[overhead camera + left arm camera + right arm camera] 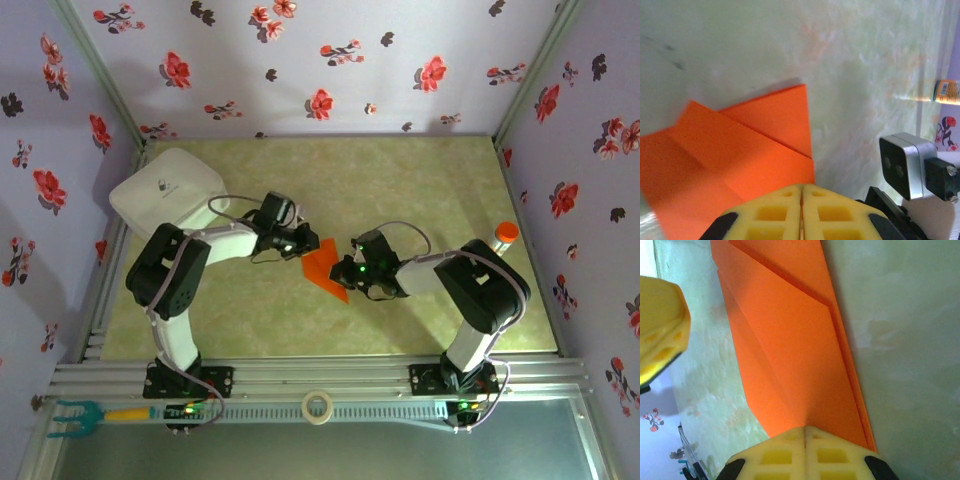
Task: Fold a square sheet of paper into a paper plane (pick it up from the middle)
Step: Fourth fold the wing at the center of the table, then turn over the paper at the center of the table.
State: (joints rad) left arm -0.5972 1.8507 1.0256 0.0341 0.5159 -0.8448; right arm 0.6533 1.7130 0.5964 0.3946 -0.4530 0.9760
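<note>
The square sheet of paper (325,266) is bright orange and folded into a creased wedge with layered flaps. It lies on the middle of the table under both grippers. My left gripper (303,243) is shut above its upper left edge; in the left wrist view the yellow fingertips (802,186) meet over the paper (740,150). My right gripper (352,272) is shut on the lower right end. In the right wrist view the paper (795,340) lies smooth under that gripper's fingertips. A left finger (660,325) shows at that view's left edge.
A small orange-capped bottle (506,235) stands at the table's right edge, also in the left wrist view (947,92). A white box (165,190) sits at the back left. A tape roll (318,407) and a teal-headed tool (85,415) lie on the front rail.
</note>
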